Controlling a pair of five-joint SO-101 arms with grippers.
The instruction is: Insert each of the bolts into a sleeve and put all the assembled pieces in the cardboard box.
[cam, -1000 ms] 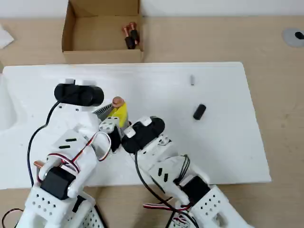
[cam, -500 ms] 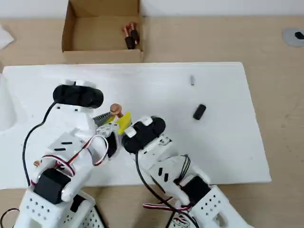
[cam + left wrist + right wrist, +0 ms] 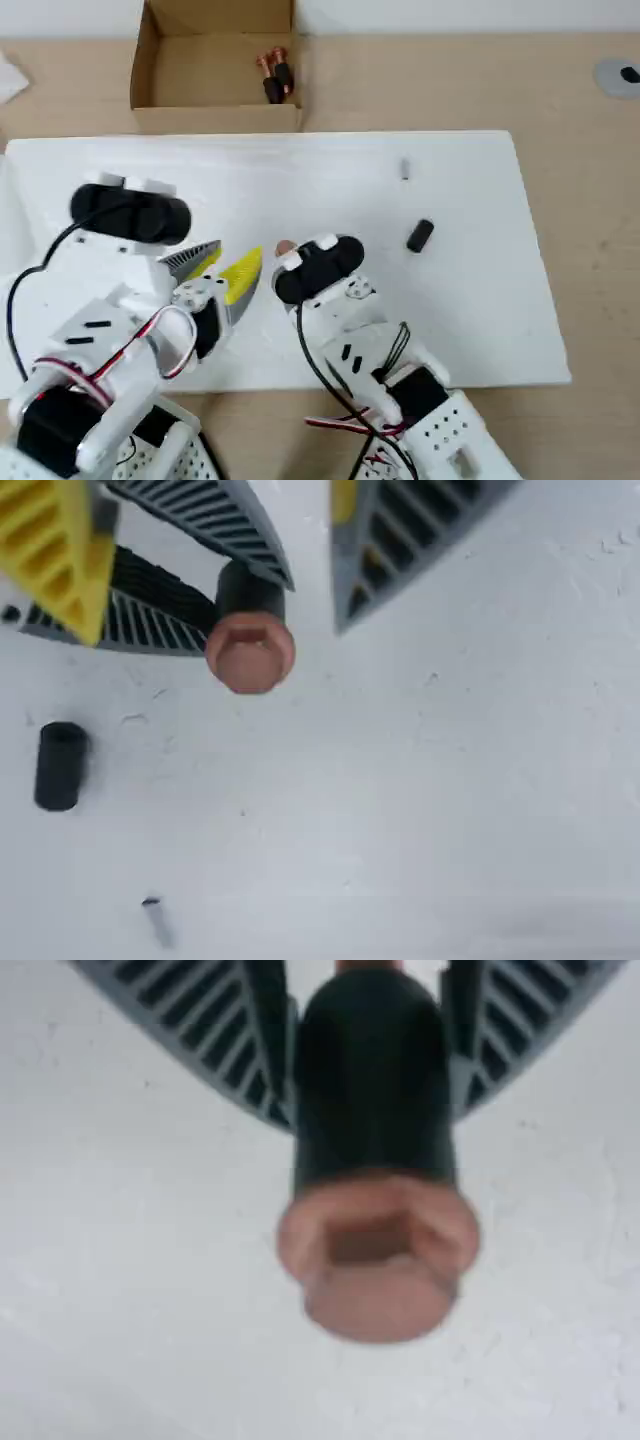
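Sleeved bolt (image 3: 372, 1160) was clamped in right gripper (image 3: 370, 1105), left gripper (image 3: 240, 250) agape; steady carry to cardboard box (image 3: 140, 70), 11 o'clock, judged needed.

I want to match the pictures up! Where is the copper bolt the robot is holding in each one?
High view: the bolt peeks out mid-board, at the right arm's tip.
Left wrist view: its head faces the camera, with the loose sleeve lying apart from it.
Right wrist view: close up, inside the black sleeve that the right tool grips.
Shared landmark: the white board underneath.
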